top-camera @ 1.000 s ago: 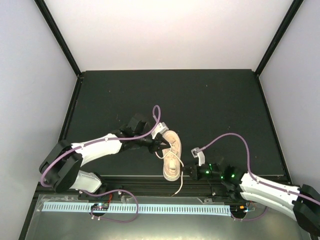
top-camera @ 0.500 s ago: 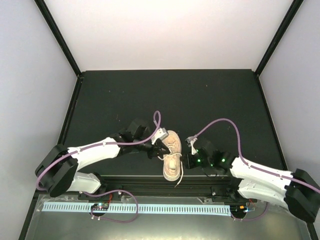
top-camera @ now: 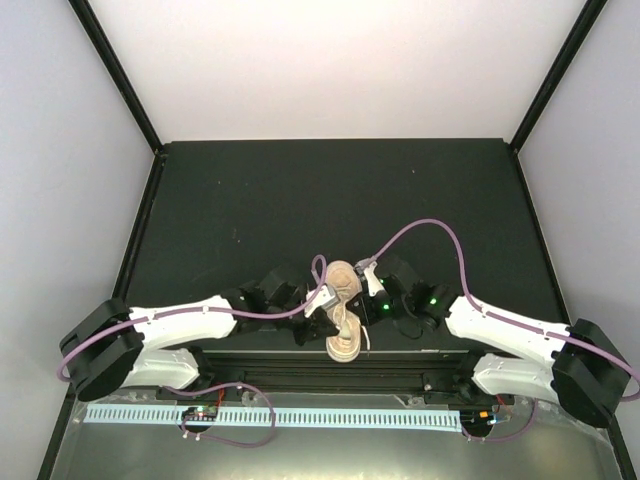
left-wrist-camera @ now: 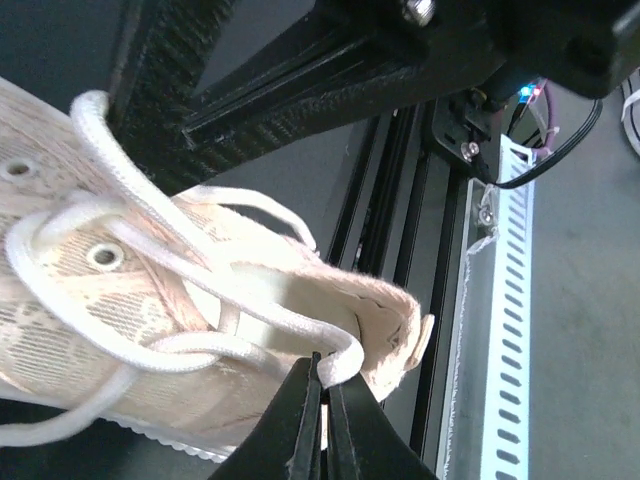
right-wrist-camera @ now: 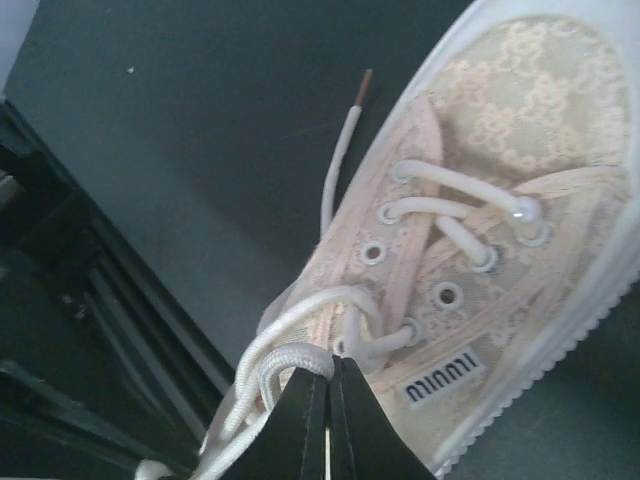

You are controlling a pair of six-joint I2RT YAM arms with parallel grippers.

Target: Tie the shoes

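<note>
Filling most of the top view, the dark table (top-camera: 400,200) carries the two arms reaching inward from the near left and near right. They meet at the middle of its near edge. The beige-pink sneaker (top-camera: 343,310) lies between them, toe pointing far and heel at the table's near lip.

The left gripper (top-camera: 320,303) sits just beside the shoe's left flank and the right gripper (top-camera: 372,292) just beside its right flank, so the shoe is bracketed closely. Each wrist view shows the jaws pressed narrow, each pinching a strand. The left gripper nips a bend of the off-white laces (left-wrist-camera: 190,285) near the heel collar. The right gripper (right-wrist-camera: 328,392) clamps a doubled loop of lace coming off the topmost eyelets.

One loose lace tip (right-wrist-camera: 362,85) with a brown end lies flat on the table beside the shoe's side, free of both grippers.

The step in hand looks like forming the knot: both strands are gathered over the shoe's opening, but no bow or tight crossing shows yet. The next move probably calls for carrying one held strand across or around the other, then drawing the two hands apart. The tension needs to stay light, as the small shoe sits at the edge and could be dragged or tipped off.
</note>
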